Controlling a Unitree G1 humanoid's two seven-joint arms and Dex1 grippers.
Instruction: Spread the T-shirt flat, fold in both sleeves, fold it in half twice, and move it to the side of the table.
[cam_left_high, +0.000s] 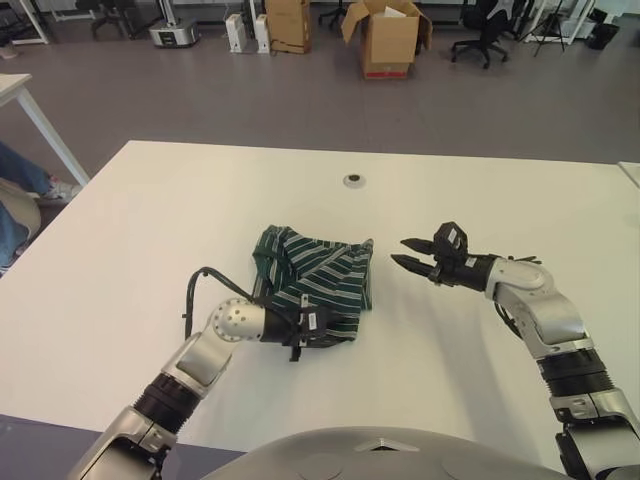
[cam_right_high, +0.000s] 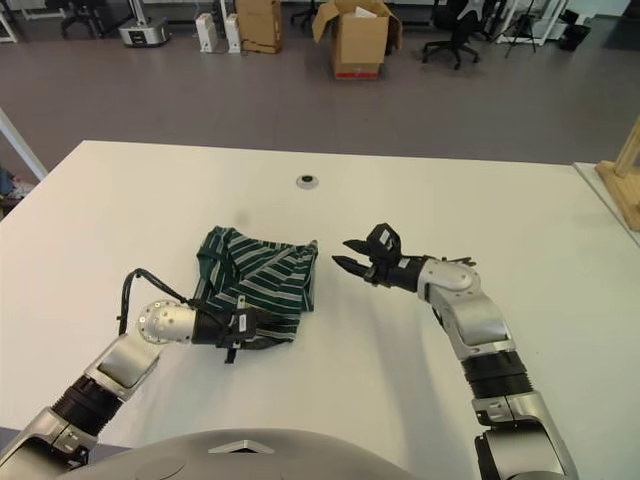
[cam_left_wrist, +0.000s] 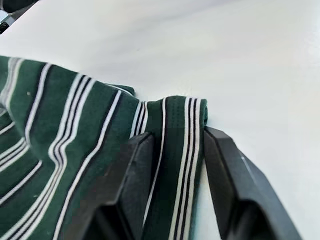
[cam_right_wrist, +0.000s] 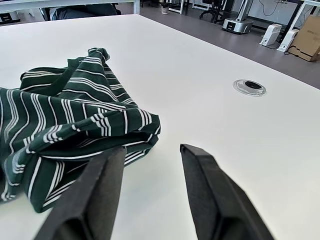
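Observation:
A dark green T-shirt (cam_left_high: 318, 275) with white stripes lies bunched and partly folded in the middle of the white table (cam_left_high: 150, 230). My left gripper (cam_left_high: 325, 326) is at the shirt's near edge, closing on a fold of the striped cloth. In the left wrist view the two black fingers (cam_left_wrist: 227, 170) stand either side of that fold of the T-shirt (cam_left_wrist: 175, 135) just above the tabletop. My right gripper (cam_left_high: 410, 253) hovers open a little to the right of the shirt's far right corner, not touching it. In the right wrist view, the right gripper (cam_right_wrist: 152, 149) points at the T-shirt (cam_right_wrist: 65, 115).
A round cable grommet (cam_left_high: 353, 180) sits in the table behind the shirt. Bare tabletop surrounds the shirt on all sides. Cardboard boxes (cam_left_high: 388, 38) and chairs stand on the floor beyond the far edge. A wooden frame (cam_right_high: 624, 175) is at the table's right.

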